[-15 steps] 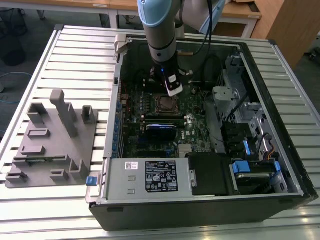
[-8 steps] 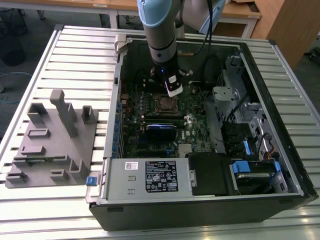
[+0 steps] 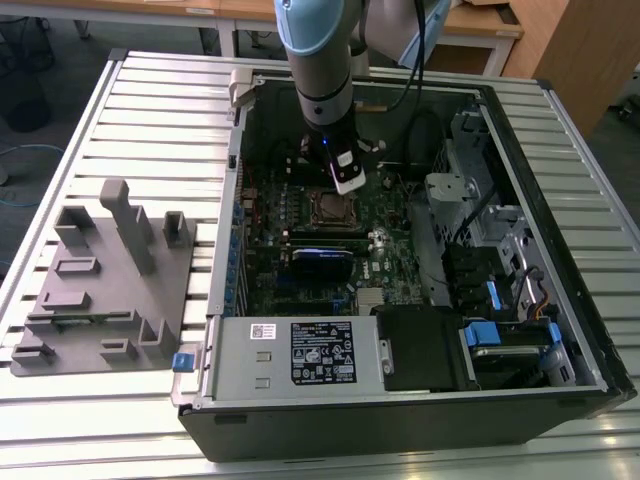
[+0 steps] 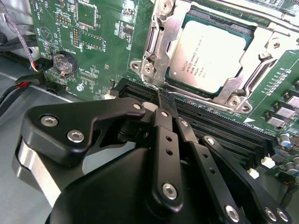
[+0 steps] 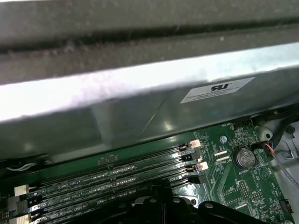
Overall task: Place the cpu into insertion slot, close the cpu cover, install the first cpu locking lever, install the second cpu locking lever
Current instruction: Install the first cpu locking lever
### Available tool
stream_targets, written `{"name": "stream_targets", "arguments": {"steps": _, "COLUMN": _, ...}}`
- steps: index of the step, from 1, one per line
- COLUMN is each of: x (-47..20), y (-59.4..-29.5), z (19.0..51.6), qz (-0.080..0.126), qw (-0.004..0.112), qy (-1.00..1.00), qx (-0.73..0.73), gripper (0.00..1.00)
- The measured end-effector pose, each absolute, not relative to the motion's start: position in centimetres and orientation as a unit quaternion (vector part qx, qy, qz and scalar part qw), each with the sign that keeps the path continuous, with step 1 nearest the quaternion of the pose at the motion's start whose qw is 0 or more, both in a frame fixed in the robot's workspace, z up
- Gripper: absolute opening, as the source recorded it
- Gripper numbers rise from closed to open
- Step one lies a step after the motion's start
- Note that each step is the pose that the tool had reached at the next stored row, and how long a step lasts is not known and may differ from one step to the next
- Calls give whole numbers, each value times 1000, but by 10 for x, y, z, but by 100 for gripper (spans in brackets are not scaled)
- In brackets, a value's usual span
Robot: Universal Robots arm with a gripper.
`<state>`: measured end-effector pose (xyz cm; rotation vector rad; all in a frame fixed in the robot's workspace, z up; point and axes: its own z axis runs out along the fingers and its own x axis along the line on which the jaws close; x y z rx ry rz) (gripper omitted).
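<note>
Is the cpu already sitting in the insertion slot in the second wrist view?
Yes, the cpu lies flat inside the insertion slot, with the cpu cover framing its edges.

The arm reaches straight down, wrist vertical. Its end effector (image 4: 161, 100) points downward with its black fingers (image 4: 164, 122) pressed together at the tips.

cpu seated in its slot, cover down over it

the cpu (image 4: 209, 55), a flat square chip with a dull grey metal top, lay flat in the insertion slot (image 3: 330, 209) on the green board. the cpu cover (image 4: 164, 43), a thin silver-grey metal frame with a square window, lay closed around the chip, its top showing through the window. in the exterior view the slot sat near the middle of the board, inside the open computer case.
</note>
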<state>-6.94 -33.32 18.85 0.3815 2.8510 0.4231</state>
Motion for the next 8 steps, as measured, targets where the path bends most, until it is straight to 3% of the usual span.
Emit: {"name": "stream_targets", "arguments": {"steps": 8, "x": -69, "y": -334, "z": 187, "qz": 145, "qw": 117, "qy": 974, "qx": 130, "gripper": 11}}
